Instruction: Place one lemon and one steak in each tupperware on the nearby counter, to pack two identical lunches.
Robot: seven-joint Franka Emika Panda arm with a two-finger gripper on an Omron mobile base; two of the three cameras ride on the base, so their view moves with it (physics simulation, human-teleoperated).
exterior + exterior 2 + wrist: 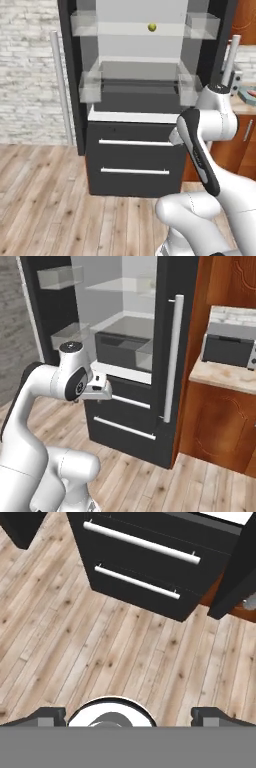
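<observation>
- In the left base view, a pale brick wall (27, 75) fills the far left, above a light wood plank floor (45, 200).
- Next comes the open black fridge (82, 100), its white interior lit, with clear door bins on both sides.
- One lemon (152, 27), yellow-green, sits on the upper glass shelf (130, 30) inside the fridge, near the middle of that shelf.
- Below the shelves, two black drawers (135, 160) carry steel bar handles.
- The white arm folds up in front of the fridge's lower right corner.
- The gripper (128, 716) points down at the floor before the drawers; its fingertips (47, 716) stand wide apart, released, with nothing between them.
- Further right, the counter (225, 376) tops brown wooden cabinets (215, 426), right beside the fridge.
- A grey toaster oven (227, 348) stands on that counter.
</observation>
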